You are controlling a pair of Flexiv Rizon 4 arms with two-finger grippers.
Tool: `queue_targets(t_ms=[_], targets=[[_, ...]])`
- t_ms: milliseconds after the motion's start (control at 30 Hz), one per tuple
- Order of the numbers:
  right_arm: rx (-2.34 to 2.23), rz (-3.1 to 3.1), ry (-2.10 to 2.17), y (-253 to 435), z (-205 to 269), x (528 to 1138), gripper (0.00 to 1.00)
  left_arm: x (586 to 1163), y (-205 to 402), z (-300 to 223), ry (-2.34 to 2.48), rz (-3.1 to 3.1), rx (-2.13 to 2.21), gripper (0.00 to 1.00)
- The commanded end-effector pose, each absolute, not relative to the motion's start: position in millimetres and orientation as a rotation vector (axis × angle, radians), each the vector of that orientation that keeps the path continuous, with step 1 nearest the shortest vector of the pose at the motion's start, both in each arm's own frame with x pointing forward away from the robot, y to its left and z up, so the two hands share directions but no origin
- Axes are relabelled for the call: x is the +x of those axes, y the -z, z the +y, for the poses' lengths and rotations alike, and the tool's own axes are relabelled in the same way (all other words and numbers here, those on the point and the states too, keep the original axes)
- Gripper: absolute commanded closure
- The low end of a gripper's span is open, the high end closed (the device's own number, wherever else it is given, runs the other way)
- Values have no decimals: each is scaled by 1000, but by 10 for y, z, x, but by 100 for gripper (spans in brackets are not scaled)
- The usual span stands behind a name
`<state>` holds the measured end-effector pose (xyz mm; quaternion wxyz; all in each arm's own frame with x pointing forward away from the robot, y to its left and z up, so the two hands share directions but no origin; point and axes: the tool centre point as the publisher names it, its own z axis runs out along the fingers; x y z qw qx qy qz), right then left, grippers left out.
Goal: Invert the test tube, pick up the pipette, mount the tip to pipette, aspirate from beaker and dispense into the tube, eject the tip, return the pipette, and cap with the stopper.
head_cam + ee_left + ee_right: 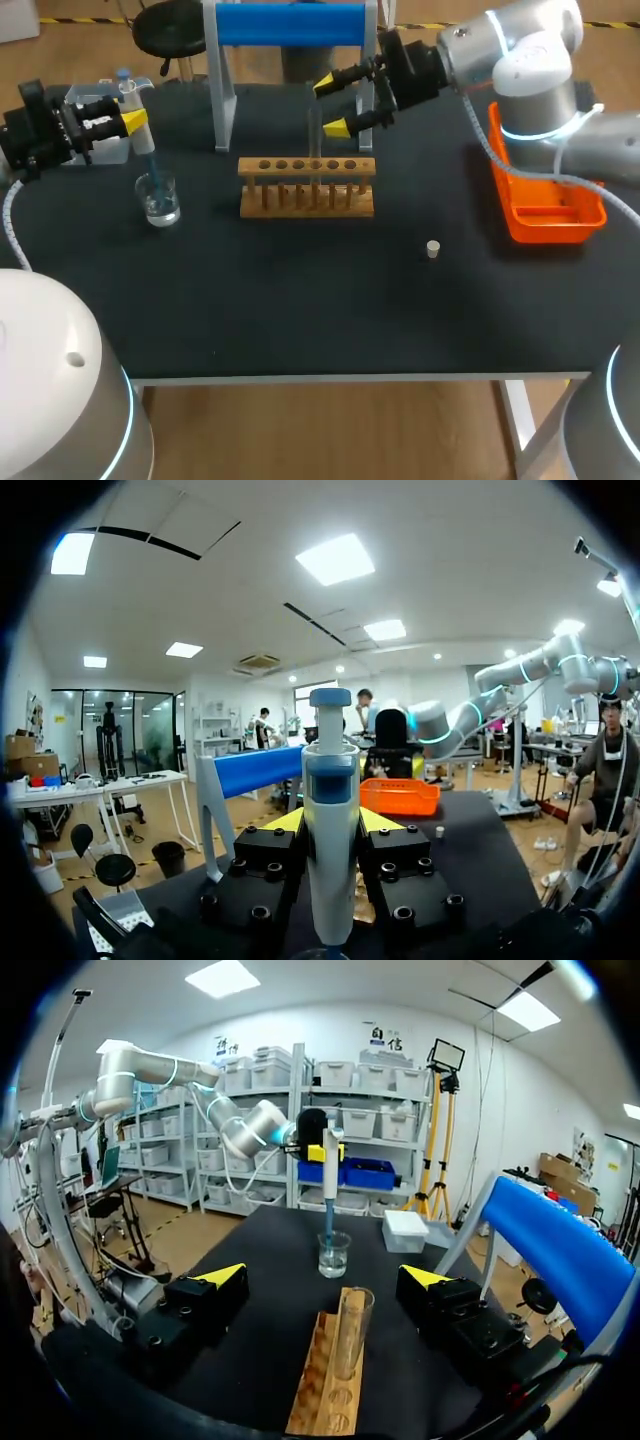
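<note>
While my left gripper point(133, 119) is clamped from both sides on the white-and-blue plastic pipette point(330, 830), I judge the step in hand to be the draw from the beaker. At the upper left of the head view the pipette hangs nearly upright. Its slim blue tip point(150, 178) is down inside the small clear glass beaker point(160, 203), which seems to hold a little liquid.

To do this well I would hold the tip under the surface but off the glass bottom. Then I would lift straight up so it clears the rim without knocking it.

My right gripper point(331, 106), upper middle of that frame, stands wide. It has a yellow finger on either side of the tall clear glass test tube point(352, 1332) and touches neither side, as far as I can see. The test tube stands upright, mouth up, in the wooden rack with a row of holes point(306, 195). I'd bring the pipette in from above, centred on that mouth.

The small pale stopper point(433, 249) lies right of centre on the black table point(300, 310), well apart.
</note>
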<state>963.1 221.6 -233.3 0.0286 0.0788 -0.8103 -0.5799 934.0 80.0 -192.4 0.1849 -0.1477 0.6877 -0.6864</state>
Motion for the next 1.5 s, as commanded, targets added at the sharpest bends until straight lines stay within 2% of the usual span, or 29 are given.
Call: queue_targets(t_ms=[33, 833, 1500], targets=[[245, -2501, 1780, 2431, 2270, 9688, 0, 9338, 1922, 810, 1938, 1939, -413, 100], [190, -2694, 1669, 2928, 2425, 9796, 0, 9338, 1922, 810, 1938, 1939, -413, 100], [150, -2792, 1629, 3004, 2448, 9811, 0, 9338, 1922, 810, 1938, 1939, -413, 100]])
